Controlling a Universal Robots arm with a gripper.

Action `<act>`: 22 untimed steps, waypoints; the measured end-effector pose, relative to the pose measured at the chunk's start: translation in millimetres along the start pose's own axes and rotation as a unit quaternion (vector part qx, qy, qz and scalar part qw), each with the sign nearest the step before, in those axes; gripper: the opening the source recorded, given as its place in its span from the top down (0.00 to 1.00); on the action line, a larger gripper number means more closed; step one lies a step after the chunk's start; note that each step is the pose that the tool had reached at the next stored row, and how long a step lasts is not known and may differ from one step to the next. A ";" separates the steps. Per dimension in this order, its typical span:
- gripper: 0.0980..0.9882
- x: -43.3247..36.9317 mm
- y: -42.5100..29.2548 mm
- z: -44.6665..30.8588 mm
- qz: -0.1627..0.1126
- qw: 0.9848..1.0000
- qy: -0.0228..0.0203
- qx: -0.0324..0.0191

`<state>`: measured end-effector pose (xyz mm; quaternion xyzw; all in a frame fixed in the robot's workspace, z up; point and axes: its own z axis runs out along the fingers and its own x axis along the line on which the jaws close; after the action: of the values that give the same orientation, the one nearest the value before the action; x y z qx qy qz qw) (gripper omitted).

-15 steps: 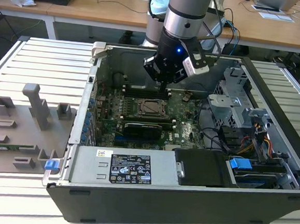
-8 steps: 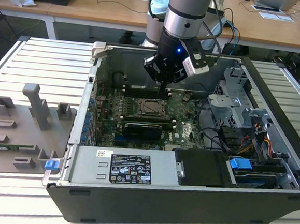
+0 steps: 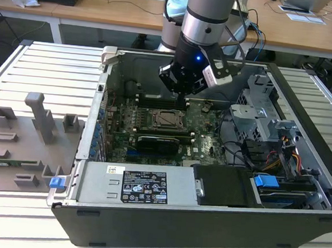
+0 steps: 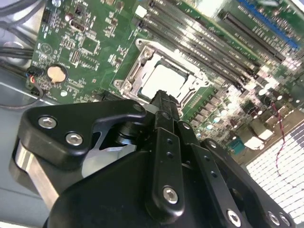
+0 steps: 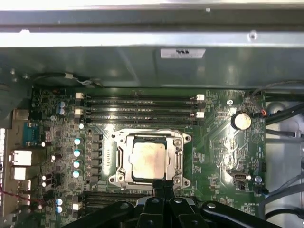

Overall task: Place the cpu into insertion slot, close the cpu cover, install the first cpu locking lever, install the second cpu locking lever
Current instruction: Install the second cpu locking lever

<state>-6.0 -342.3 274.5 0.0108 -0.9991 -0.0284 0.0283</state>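
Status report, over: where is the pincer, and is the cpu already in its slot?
Pincer shut, empty, at the socket's edge. Cpu seated in the insertion slot, cpu cover down around it. Nothing in the way.

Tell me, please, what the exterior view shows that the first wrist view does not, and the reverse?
The exterior view takes in the open computer case, the labelled power supply, the grey tray of fixtures at the exterior view's left, and the arm above. The first wrist view brings out the round coin battery and the white label on the case wall. Both share the green board, the silver chip seated under its metal cover, and the end effector just beside that cover.
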 end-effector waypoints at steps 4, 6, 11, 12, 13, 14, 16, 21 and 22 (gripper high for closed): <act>0.99 0.3 -9.4 0.9 0.000 1.000 0.000 -0.001; 0.99 0.3 -11.6 1.0 0.000 1.000 0.000 -0.001; 0.99 0.5 -20.9 2.0 0.000 1.000 0.000 -0.001; 0.99 0.5 -21.7 2.5 0.000 1.000 0.000 -0.001; 0.99 0.4 -23.7 4.4 0.000 1.000 0.000 -0.001; 0.99 0.4 -24.9 5.5 0.000 1.000 0.000 -0.001; 0.99 0.3 -28.0 8.3 0.000 1.000 0.000 -0.001; 0.99 2.3 -31.9 22.8 -0.001 1.000 0.000 -0.010; 0.99 3.7 -33.1 24.4 -0.001 1.000 0.000 -0.012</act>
<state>-10.4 -374.1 248.5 0.0112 -0.9987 -0.0405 0.0282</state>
